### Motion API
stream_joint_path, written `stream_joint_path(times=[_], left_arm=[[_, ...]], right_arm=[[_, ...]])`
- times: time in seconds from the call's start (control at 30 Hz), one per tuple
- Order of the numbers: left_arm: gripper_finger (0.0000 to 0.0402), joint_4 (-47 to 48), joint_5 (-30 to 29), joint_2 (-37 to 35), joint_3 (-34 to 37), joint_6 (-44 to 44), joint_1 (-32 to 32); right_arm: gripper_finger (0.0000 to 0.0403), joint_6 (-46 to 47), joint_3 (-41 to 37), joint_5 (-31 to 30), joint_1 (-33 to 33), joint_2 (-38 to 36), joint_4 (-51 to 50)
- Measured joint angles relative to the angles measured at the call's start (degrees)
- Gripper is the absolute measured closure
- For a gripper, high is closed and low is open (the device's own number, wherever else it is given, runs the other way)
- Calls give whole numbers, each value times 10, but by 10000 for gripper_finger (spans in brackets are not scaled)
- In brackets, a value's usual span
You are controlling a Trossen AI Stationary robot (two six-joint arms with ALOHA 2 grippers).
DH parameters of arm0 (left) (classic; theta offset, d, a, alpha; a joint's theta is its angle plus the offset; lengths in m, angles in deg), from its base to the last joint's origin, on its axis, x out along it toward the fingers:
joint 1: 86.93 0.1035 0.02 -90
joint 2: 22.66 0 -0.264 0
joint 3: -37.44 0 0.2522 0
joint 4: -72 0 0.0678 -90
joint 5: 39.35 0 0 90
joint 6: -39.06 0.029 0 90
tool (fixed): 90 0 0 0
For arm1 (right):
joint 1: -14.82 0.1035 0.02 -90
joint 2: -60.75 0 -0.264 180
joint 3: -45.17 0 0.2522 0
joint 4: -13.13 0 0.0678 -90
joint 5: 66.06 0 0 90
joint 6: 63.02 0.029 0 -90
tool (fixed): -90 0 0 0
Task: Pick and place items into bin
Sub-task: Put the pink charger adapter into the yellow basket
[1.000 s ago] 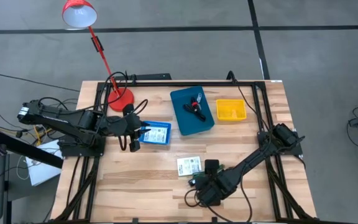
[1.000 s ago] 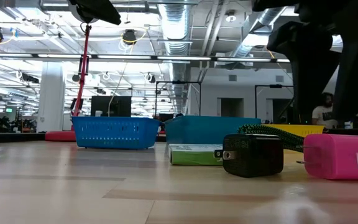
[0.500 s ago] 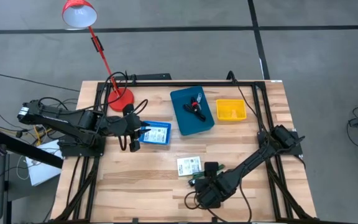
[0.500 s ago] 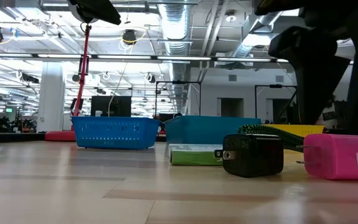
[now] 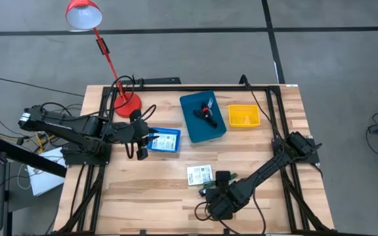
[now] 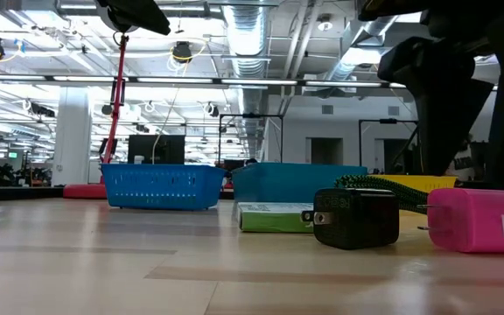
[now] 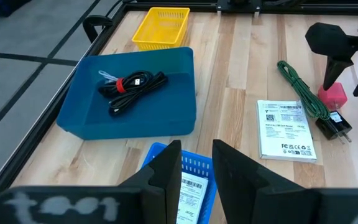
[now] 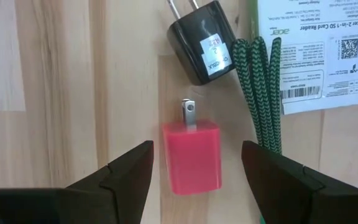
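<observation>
Pink plastic, a small wall-charger cube (image 8: 192, 157) with a metal prong, lies flat on the wooden table (image 5: 149, 196) directly between the wide-open jaws of the right gripper (image 8: 194, 168), which hovers over it near the table's six o'clock edge in the high view. Just beside the cube sit a black plug adapter (image 8: 202, 40) with a white sticker, a green braided cable (image 8: 261, 87) and a white printed flat card packet (image 8: 312, 53), all still outside any bin.

One finger stands very near the green cable, so a descent could pinch or drag the cable along with the cube. The cube's smooth sides could also slip if the fingers close off-centre.

At the table's nine o'clock side, the left gripper (image 7: 196, 163) waits over a blue mesh basket (image 7: 194, 180), its jaws narrow and holding nothing visible.

The left wrist view shows the black cable bundle with a red tie (image 7: 131, 89) inside the blue tray (image 7: 89, 118), and the yellow basket (image 7: 162, 26) beyond. The low view shows the pink cube resting flat on the table, with the gripper's fingers above it.
</observation>
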Motion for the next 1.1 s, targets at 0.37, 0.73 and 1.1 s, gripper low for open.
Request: stream_joint_path(times=[0.37,0.73,1.1], left_arm=[[321,0,0,0,0,0,0],[321,0,0,0,0,0,0],[321,0,0,0,0,0,0]], right_arm=[[163,0,0,1,1,0,6],[163,23,-64,22,5,0,56],[163,30,-71,21,4,0,71]])
